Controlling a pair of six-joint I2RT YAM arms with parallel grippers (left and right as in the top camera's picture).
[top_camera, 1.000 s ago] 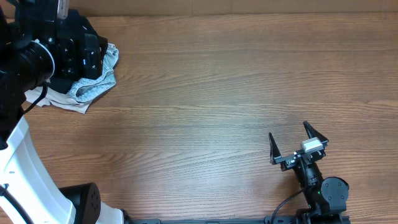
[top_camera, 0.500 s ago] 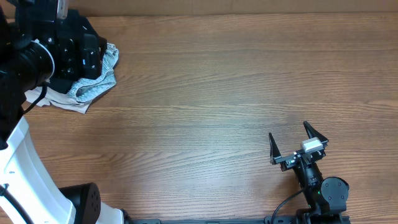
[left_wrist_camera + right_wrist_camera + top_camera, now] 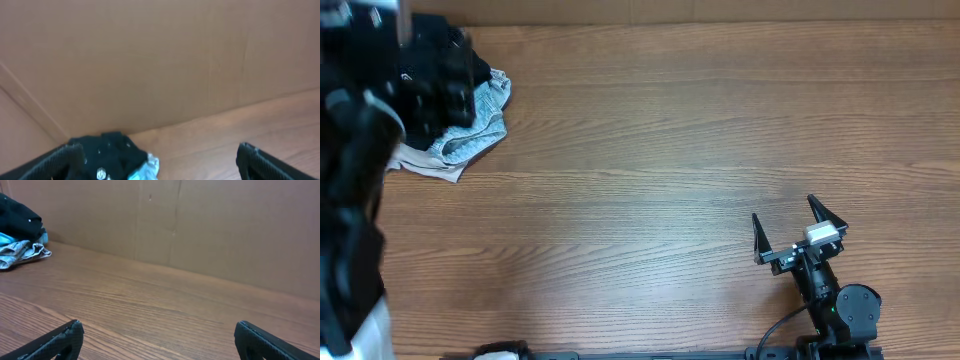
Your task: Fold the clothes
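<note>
Black, probably limp clothes (image 3: 110, 150) at upper left suit an edge pinch; left tool (image 3: 160, 147) and right tool (image 3: 157, 325) gape.

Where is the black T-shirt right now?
The black T-shirt lies at the table's far left corner in the overhead view, bunched in a pile beside the light-blue garment.

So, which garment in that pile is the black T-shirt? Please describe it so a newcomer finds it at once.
On the wooden table, go to the far left corner by the back wall, where a pile of garments lies. The black T-shirt is the dark bundle at its back. Unlike the light-blue garment and the beige garment in front, it is black with a small white logo.
</note>
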